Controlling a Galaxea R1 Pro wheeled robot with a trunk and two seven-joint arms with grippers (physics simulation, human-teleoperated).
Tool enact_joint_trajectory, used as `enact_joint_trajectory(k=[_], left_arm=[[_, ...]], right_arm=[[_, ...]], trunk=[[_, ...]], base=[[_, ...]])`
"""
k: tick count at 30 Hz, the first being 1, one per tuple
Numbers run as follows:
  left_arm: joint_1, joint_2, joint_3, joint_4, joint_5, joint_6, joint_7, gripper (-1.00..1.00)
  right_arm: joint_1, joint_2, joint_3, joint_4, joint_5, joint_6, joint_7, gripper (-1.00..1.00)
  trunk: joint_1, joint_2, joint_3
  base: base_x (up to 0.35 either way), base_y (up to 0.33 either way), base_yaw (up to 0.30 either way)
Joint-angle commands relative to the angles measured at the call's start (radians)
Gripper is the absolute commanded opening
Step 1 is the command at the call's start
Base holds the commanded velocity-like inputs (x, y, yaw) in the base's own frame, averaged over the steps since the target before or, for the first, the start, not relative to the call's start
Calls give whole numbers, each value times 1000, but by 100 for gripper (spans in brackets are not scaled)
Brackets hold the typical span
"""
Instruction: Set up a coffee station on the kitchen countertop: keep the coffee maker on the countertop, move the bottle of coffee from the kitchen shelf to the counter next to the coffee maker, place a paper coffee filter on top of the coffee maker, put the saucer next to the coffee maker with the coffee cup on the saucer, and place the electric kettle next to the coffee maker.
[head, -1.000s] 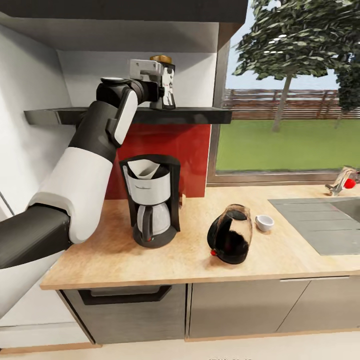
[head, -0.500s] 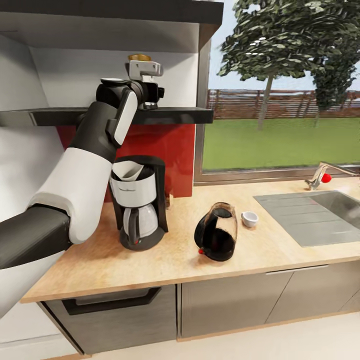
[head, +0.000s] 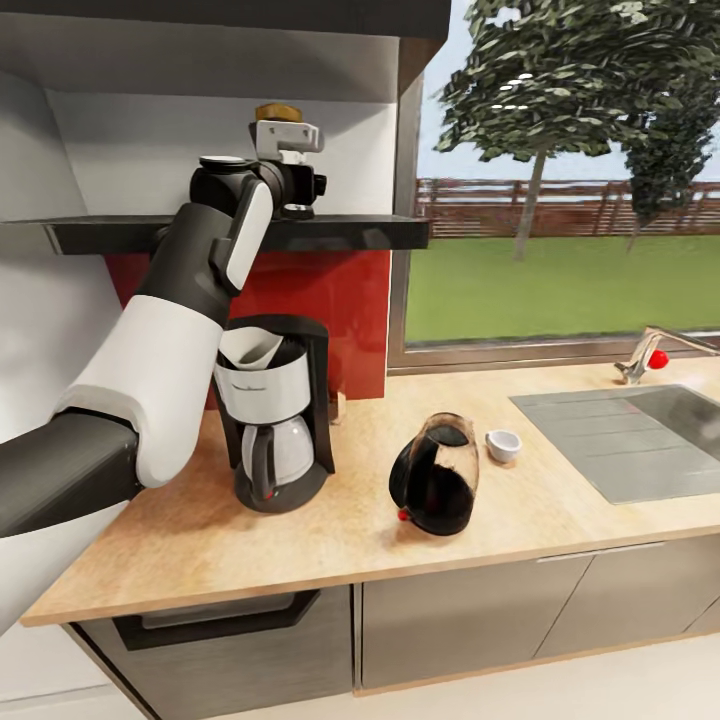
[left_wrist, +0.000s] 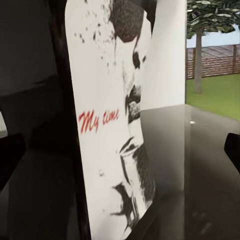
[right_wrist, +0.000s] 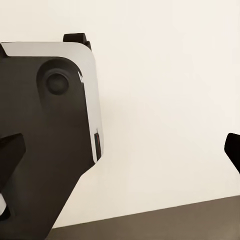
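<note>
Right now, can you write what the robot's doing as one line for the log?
left gripper: up at kitchen shelf, open around bottle of coffee | coffee maker: paper coffee filter on top | electric kettle, coffee cup: on countertop

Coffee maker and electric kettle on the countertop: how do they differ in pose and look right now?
The coffee maker stands upright against the red backsplash, while the electric kettle stands upright out on the open countertop. The coffee maker is boxy and black with a silver-white front panel; the electric kettle is rounded, dark and translucent. The coffee maker carries the paper coffee filter on top; the electric kettle carries nothing. Both show a small red switch low down.
</note>
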Motion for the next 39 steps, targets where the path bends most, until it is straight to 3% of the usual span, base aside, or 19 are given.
enact_joint_trajectory(k=[1,39], left_arm=[[-1,1,-3,-1,7,4,8,100],[-1,5,-4,1,5,4,7,100]], right_arm=[[0,-1,8,-2,-9,6,2,100],[0,-1,8,-2,-9,6,2,100]], trunk=[[1,-2,-2],[1,-2,-2]], base=[[6,0,0],[6,28,0]])
